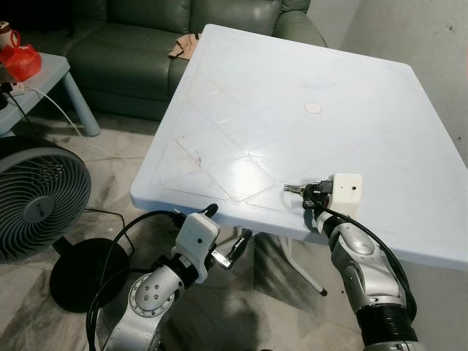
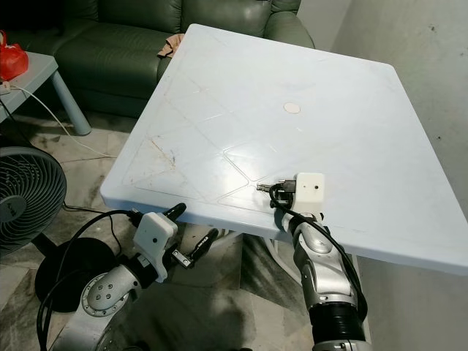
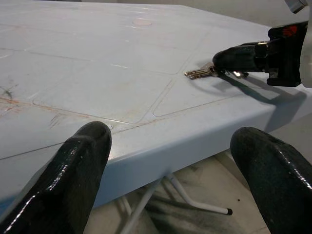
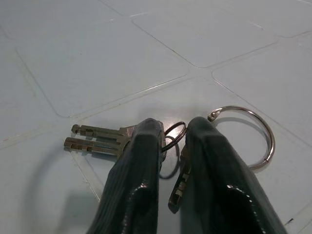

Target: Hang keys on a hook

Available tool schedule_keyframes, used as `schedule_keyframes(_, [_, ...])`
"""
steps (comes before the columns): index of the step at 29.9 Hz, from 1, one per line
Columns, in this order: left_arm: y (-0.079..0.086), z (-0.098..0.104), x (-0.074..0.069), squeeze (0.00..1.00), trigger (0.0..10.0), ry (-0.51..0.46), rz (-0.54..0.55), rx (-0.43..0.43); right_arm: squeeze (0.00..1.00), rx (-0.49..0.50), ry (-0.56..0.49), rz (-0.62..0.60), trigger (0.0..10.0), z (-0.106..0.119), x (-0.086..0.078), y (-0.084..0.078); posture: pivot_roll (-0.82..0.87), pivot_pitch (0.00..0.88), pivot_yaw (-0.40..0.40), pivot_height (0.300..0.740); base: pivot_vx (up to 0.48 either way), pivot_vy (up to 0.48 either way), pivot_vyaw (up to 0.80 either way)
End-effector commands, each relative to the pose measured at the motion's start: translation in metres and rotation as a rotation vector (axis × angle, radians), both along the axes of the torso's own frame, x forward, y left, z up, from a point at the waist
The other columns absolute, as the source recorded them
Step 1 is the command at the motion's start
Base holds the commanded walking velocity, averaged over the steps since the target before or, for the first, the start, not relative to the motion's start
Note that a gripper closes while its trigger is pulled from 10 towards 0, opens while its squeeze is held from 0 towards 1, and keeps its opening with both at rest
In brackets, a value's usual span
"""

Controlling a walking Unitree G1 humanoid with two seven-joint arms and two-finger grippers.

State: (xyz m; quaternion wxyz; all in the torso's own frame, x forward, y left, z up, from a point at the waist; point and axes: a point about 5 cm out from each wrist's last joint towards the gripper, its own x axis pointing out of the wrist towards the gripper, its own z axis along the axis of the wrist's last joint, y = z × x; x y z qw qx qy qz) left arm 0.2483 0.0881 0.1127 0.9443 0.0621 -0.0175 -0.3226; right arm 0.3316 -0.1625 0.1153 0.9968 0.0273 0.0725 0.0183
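A bunch of silver keys (image 4: pixel 95 138) with a small ring and a large split ring (image 4: pixel 263 142) lies on the white plastic table (image 1: pixel 292 80) near its front edge. My right gripper (image 4: pixel 170 127) rests on the tabletop with its black fingers pressed close around the key heads and small ring; the key blades (image 1: pixel 294 189) stick out to the left of it. My left gripper (image 1: pixel 227 228) hangs open just below and in front of the table's front edge, with nothing between its fingers (image 3: pixel 80 161). From there the keys (image 3: pixel 200 73) lie further along the tabletop.
A grey floor fan (image 1: pixel 36 197) stands on the left. A green sofa (image 1: pixel 131 44) is behind the table, and a low side table (image 1: pixel 47 73) carries a red bag (image 1: pixel 20 60). A wall (image 1: pixel 431 44) runs close along the right. White table legs (image 1: pixel 307 274) cross underneath.
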Motion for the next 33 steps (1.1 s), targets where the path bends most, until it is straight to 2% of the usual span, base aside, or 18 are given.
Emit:
schedule_keyframes(1, [-0.003,-0.003,-0.002,0.00,10.0,0.010,-0.009,0.003,0.00,-0.009,0.001,-0.015,0.0,-0.001,-0.001,-0.005,-0.03,0.189,-0.111,0.740,0.000,0.000,0.00])
schedule_keyframes(15, [-0.002,-0.003,-0.001,0.00,10.0,0.004,-0.005,0.003,0.00,0.013,-0.018,-0.023,0.0,0.001,-0.002,-0.004,-0.02,0.181,-0.109,0.740,0.000,0.000,0.00])
schedule_keyframes(20, [-0.001,0.001,0.006,0.00,10.0,0.009,0.024,-0.036,0.00,0.048,-0.038,-0.045,0.0,0.008,0.001,-0.006,-0.02,0.166,-0.107,0.740,0.000,0.000,0.00])
schedule_keyframes(27, [0.001,0.013,0.025,0.00,10.0,0.007,0.094,-0.124,0.00,0.110,-0.088,-0.072,0.0,0.024,0.004,-0.009,-0.03,0.128,-0.102,0.740,0.000,0.000,0.00])
schedule_keyframes(29, [0.002,0.027,0.042,0.00,10.0,-0.004,0.142,-0.205,0.00,0.146,-0.138,-0.101,0.0,0.039,0.006,-0.012,-0.03,0.109,-0.102,0.740,0.000,0.000,0.00])
schedule_keyframes(30, [0.002,0.027,0.042,0.00,10.0,-0.004,0.142,-0.205,0.00,0.146,-0.138,-0.101,0.0,0.039,0.006,-0.012,-0.03,0.109,-0.102,0.740,0.000,0.000,0.00])
schedule_keyframes(31, [0.003,0.035,0.052,0.00,10.0,-0.007,0.159,-0.252,0.00,0.166,-0.153,-0.113,0.0,0.045,0.007,-0.013,-0.03,0.089,-0.102,0.740,0.000,0.000,0.00])
schedule_keyframes(33, [0.003,0.041,0.060,0.00,10.0,-0.010,0.166,-0.294,0.00,0.179,-0.166,-0.118,0.0,0.048,0.008,-0.014,-0.04,0.077,-0.101,0.740,0.000,0.000,0.00])
